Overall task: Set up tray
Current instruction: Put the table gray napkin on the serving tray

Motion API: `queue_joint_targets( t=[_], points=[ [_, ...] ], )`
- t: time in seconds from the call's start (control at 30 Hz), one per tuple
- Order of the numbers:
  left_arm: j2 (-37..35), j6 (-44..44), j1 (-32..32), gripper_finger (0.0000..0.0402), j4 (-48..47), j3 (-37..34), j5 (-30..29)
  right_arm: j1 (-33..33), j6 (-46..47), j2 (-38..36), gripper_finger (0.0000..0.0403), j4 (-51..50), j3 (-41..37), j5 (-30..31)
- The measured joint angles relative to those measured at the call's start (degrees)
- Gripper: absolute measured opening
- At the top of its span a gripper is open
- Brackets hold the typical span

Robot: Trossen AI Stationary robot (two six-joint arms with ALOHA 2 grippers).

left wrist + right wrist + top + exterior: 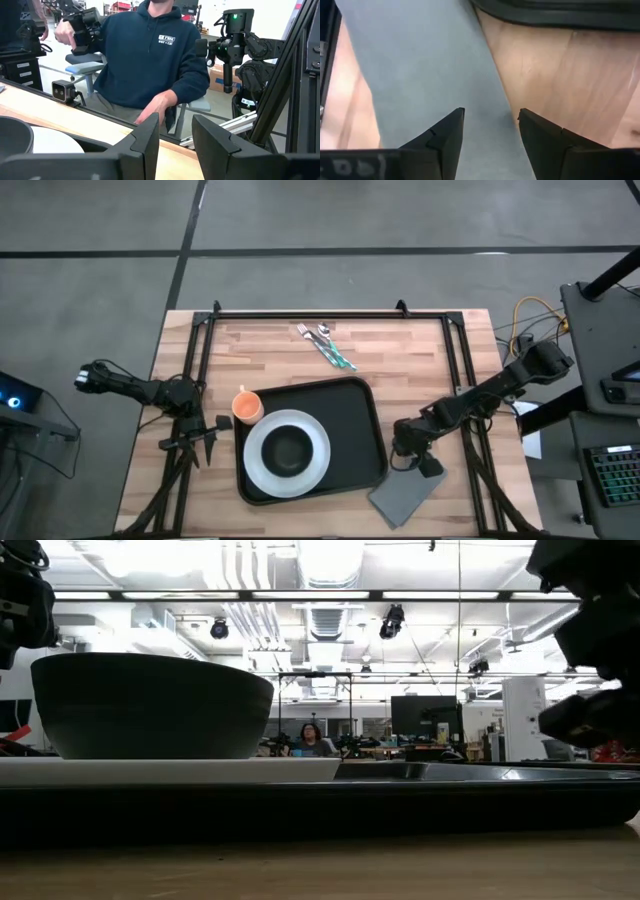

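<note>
The black tray (355, 415) lies in the middle of the table. A white plate (256, 465) sits on its left half and carries a dark bowl (288, 448); the bowl also shows in the low view (150, 705). An orange cup (247, 406) stands at the tray's far left corner. A grey napkin (400, 498) lies flat on the table off the tray's near right corner. My right gripper (490, 125) is open just above the napkin's far end (420, 65), touching nothing that shows. My left gripper (175, 132) is open and empty left of the tray.
A fork and a spoon with teal handles (325, 345) lie at the table's far edge, beyond the tray. A person in a navy hoodie (150, 55) sits past the table's near edge. Black frame rails run along the table's left, right and far sides.
</note>
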Motion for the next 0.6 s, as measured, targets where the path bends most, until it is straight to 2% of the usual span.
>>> queue_joint_targets(
  t=[0.33,0.6],
  points=[
    [-0.01,0.02,0.00,0.0098,0.00,0.01,0.01,0.18,3.47,1.37,0.0163,5.22,-3.96,-1.93],
    [-0.01,0.01,0.02,0.0098,0.00,0.01,-0.02,0.19,2.85,6.16,0.0107,7.41,-2.82,-2.87]
  ],
)
